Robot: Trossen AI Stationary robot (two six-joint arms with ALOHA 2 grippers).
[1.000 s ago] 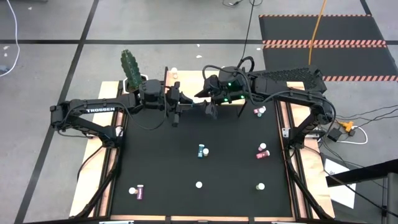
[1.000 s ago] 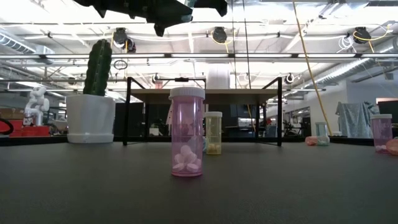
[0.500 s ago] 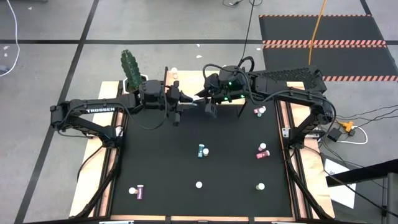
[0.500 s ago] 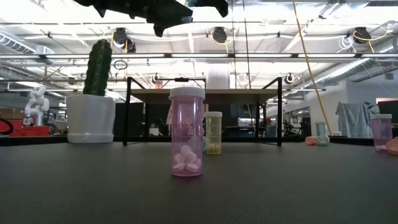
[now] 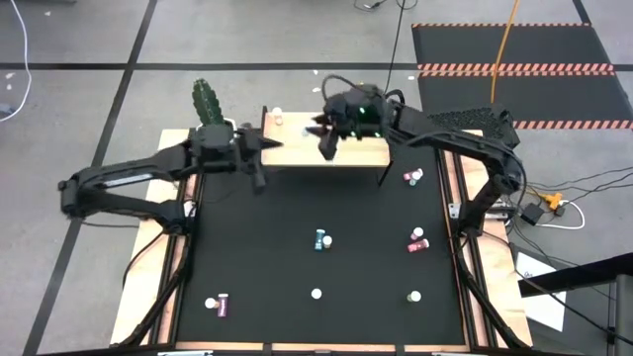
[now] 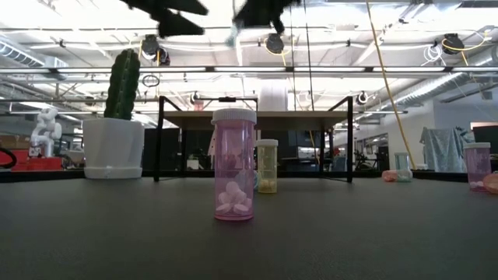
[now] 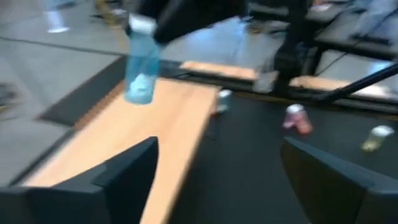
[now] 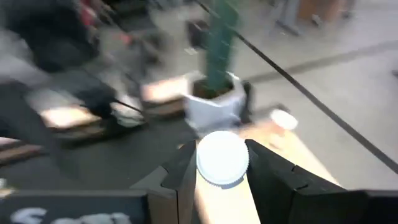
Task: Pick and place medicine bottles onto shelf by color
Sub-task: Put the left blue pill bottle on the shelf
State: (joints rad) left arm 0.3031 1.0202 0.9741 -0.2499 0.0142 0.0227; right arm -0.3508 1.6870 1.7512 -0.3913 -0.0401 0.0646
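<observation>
High view: right gripper (image 5: 324,138) above shelf (image 5: 356,154), upper centre; loose medicine bottles (image 5: 321,239) on the mat below.
Left wrist view: left gripper (image 7: 217,168) spread, empty; blue bottle (image 7: 141,68) hangs over the board, upper left.
Right wrist view: fingers (image 8: 180,177) clamped on the bottle's white cap (image 8: 222,158); blurred, body probably blue.
Advice: lower upright, release beside like colours.

Blue bottle (image 7: 142,68) hangs above wooden shelf (image 7: 118,140); others dot the mat.
</observation>
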